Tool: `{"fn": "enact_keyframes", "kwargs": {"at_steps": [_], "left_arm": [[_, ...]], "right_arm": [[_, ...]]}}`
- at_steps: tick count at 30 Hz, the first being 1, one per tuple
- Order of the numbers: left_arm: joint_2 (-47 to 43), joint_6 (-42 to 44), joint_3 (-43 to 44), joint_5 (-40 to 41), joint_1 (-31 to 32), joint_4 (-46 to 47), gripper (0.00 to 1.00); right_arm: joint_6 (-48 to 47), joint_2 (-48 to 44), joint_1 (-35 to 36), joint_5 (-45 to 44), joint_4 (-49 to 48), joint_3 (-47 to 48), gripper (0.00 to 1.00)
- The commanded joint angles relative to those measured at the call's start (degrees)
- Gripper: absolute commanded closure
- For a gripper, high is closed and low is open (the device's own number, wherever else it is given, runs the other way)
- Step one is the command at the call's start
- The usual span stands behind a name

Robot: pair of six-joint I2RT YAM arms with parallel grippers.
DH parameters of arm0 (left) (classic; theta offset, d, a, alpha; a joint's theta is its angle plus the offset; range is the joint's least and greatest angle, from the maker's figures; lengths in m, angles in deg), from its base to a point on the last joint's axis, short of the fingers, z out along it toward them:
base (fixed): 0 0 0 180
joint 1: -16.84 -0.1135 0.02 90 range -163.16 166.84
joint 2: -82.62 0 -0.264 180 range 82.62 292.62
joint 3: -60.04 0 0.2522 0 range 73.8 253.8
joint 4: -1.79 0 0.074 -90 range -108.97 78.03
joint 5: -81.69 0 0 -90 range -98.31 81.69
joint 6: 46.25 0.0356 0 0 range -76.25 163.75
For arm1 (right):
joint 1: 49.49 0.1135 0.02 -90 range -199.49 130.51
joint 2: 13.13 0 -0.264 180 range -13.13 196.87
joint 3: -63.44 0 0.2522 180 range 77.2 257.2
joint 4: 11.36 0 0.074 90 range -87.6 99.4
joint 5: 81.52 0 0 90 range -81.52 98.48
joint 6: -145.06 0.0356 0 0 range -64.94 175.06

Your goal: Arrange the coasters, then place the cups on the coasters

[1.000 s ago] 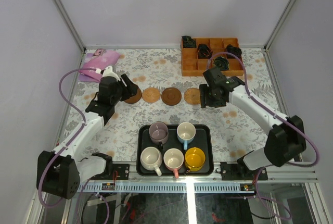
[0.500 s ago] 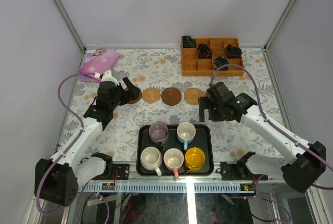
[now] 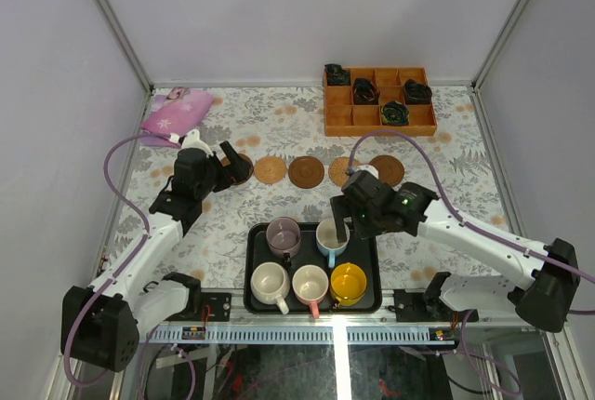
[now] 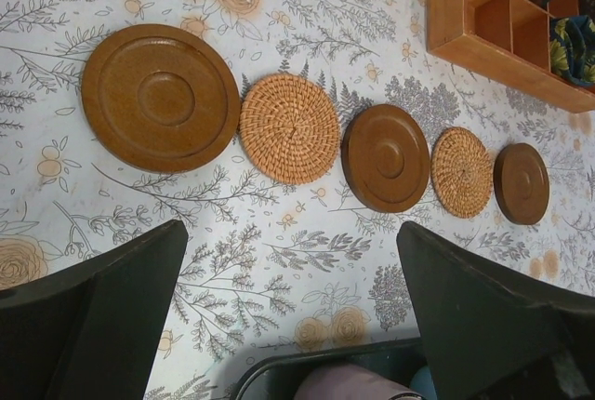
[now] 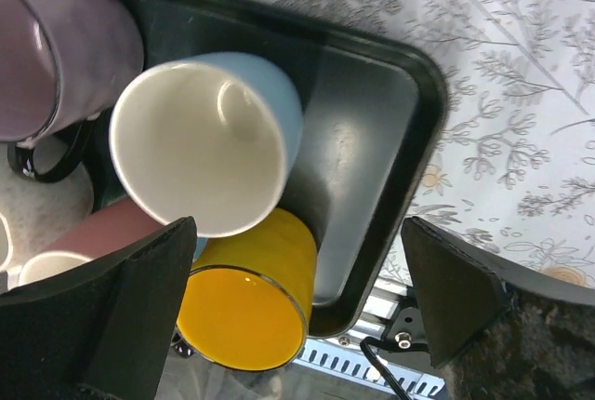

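Although the five coasters (image 4: 289,128) lie in a tidy row across the flowered table (image 3: 223,233), none carries a cup, so I judge the arranging done and the placing wholly to come. At the left end, the left gripper (image 3: 228,160) hangs just beside the first dark wooden coaster (image 4: 160,98), its jaws spread wide and empty. Rightward the row runs woven tan coaster (image 4: 289,128), a second dark disc (image 4: 385,157), a second woven disc (image 4: 462,172) and a last dark disc (image 4: 521,183), neighbours close but not overlapping. Nearer the arms, the black tray (image 3: 364,251) holds all five cups: cream mug (image 3: 270,281), pink-handled mug (image 3: 310,284) and yellow mug (image 3: 349,282) in the near row, mauve mug (image 3: 284,234) and light-blue mug (image 5: 200,144) behind. Over that last one hovers the right gripper (image 3: 339,223), jaws wide and gripping nothing, which suggests it is the first to be lifted; five cups remain to be carried out of the tray and set down
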Motion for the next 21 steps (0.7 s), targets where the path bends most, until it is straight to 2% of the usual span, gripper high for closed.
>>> {"fn": "enact_keyframes", "kwargs": {"at_steps": [1,12,21], "left_arm": [[-1.7,0.7,-1.31,-1.1,0.43,0.44,0.04],[-4.46,-0.34,-2.21,-0.86,0.44,1.46,0.03],[-5.43,-1.6,-2.89,-0.89,0.44,1.54,0.03]], "right_arm": [[2.61,1.84,6.07,-2.37,-1.42,2.83,0.01],[6.67,4.5,13.93,-3.67,-3.33,1.66,0.01],[9.35,7.86,15.33,-4.22,-5.53,-0.99,0.0]]}}
